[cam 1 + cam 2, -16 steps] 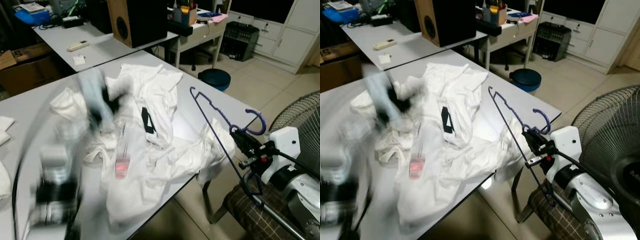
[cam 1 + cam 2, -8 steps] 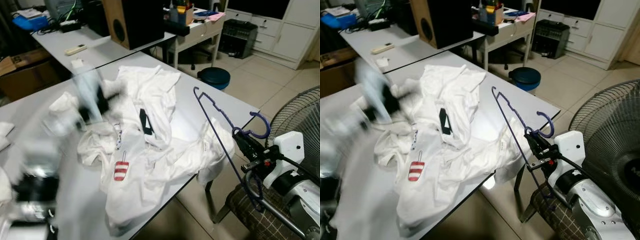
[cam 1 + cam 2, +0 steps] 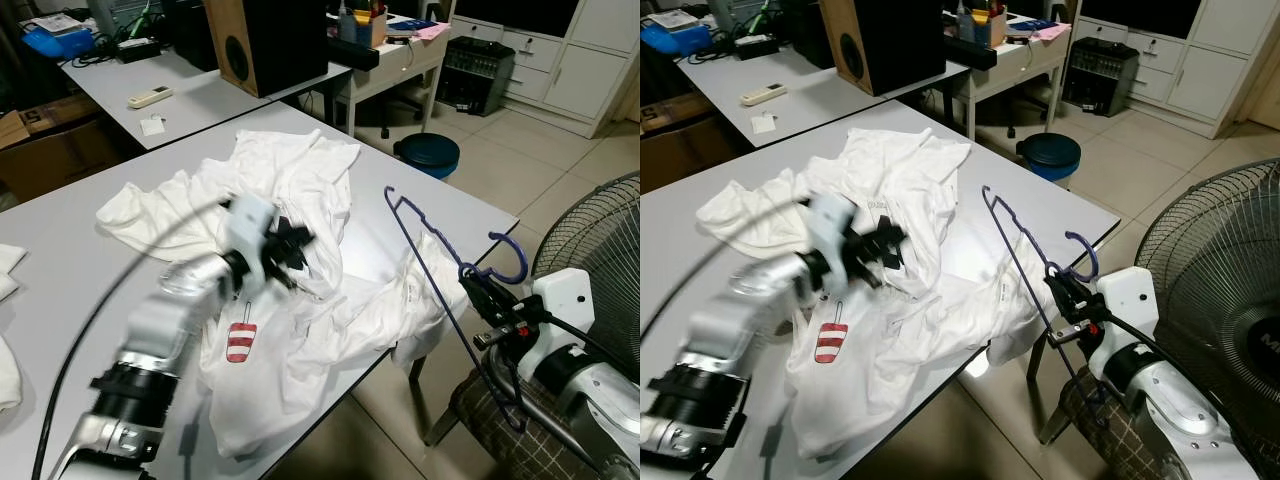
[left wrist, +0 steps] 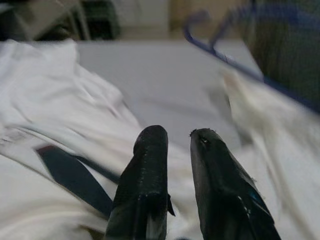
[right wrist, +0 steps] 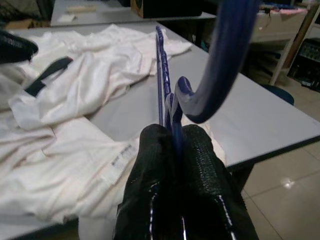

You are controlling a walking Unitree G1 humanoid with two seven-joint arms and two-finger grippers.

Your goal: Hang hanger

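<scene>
A thin blue hanger stands tilted at the table's right edge, its hook curling up beside my right gripper. That gripper is shut on the wire just below the hook. A crumpled white shirt with a red-striped print covers the middle of the grey table. My left gripper hovers low over the shirt near its black collar label. Its fingers are slightly apart with nothing between them.
A big floor fan stands at the right. A plaid-seated chair sits below my right arm. A dark blue bin is beyond the table. A second table carries a remote and a wooden speaker.
My left arm has moved down and a little to the right, and its gripper is now over the middle of the shirt. The right gripper still holds the hanger in about the same place.
</scene>
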